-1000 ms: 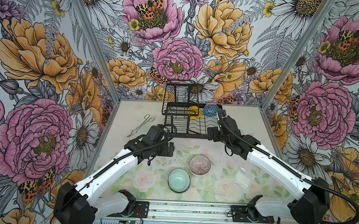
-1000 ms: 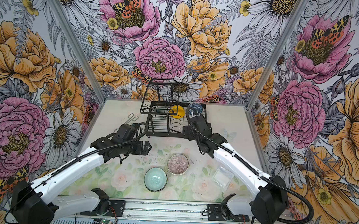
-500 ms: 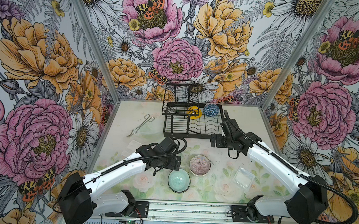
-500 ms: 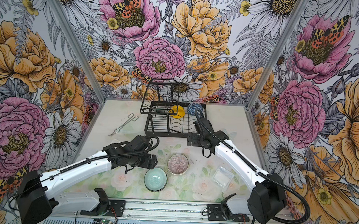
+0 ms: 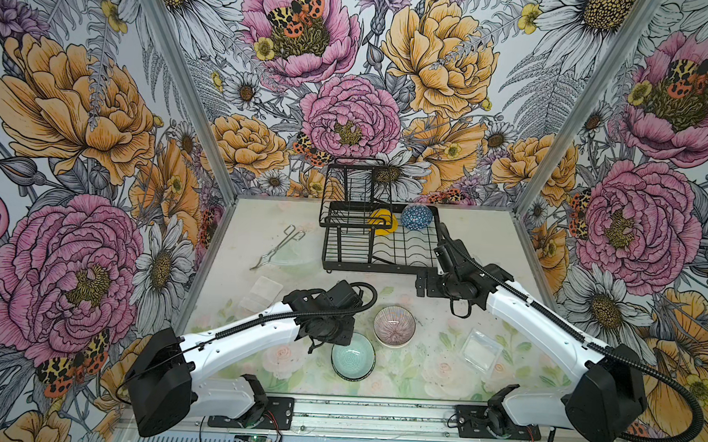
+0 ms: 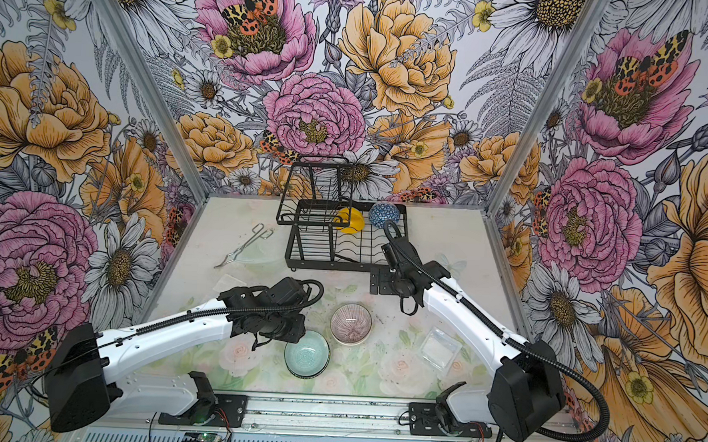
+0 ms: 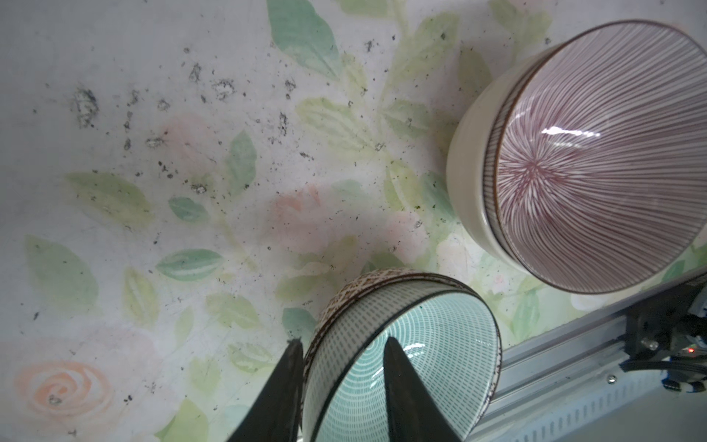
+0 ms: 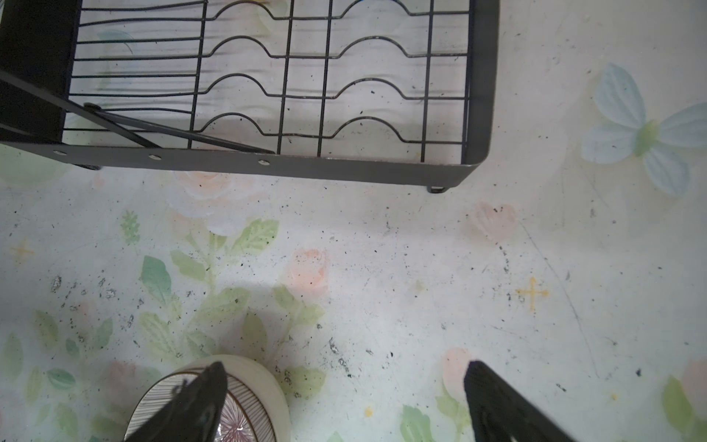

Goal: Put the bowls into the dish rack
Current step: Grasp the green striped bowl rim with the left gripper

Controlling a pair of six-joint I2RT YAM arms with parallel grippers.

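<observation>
Bowls [image 5: 352, 357] sit on a speckled floral tabletop [image 5: 493, 233] amid flower-print walls [image 5: 78, 132].

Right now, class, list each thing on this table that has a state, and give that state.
Left end effector: part open, astride the rim of the teal bowl.
Right end effector: open, empty.
Teal bowl: upright on the table.
Striped bowl: upright on the table, untouched.
Yellow bowl: on edge in the rack.
Blue bowl: tipped over in the rack.
Tongs: lying on the table.
</observation>
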